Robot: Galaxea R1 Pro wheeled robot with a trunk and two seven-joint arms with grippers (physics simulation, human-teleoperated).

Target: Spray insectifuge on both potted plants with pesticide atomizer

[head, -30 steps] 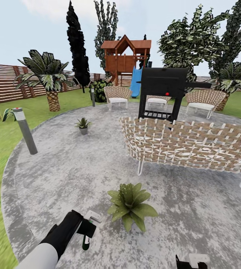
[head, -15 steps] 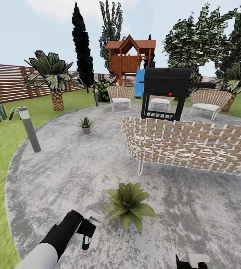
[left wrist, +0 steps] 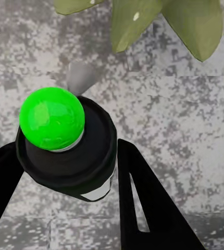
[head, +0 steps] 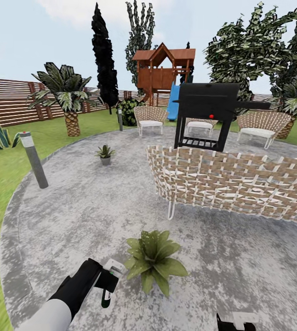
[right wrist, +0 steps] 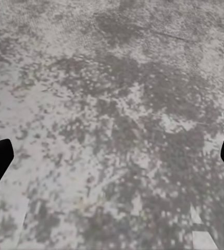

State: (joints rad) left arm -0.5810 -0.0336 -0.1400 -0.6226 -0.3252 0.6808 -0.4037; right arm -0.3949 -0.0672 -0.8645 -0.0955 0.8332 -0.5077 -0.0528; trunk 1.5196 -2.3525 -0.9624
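My left gripper is shut on the pesticide atomizer, low at the front left above the paved patio. In the left wrist view, the atomizer's black head with its green spot sits between my two black fingers. The near potted plant spreads its broad leaves just right of the atomizer, and its leaf tips reach into the left wrist view. The far potted plant stands in a small grey pot toward the patio's back left. My right gripper is open over bare paving.
A woven sofa stands right of centre with a black grill behind it. A grey bollard light rises at the patio's left edge. Woven chairs, a wooden playhouse, palms, lawn and a slat fence lie beyond.
The whole head view has shifted slightly, so the camera moved. Both arms keep the same pose, and the atomizer stays in the left gripper.
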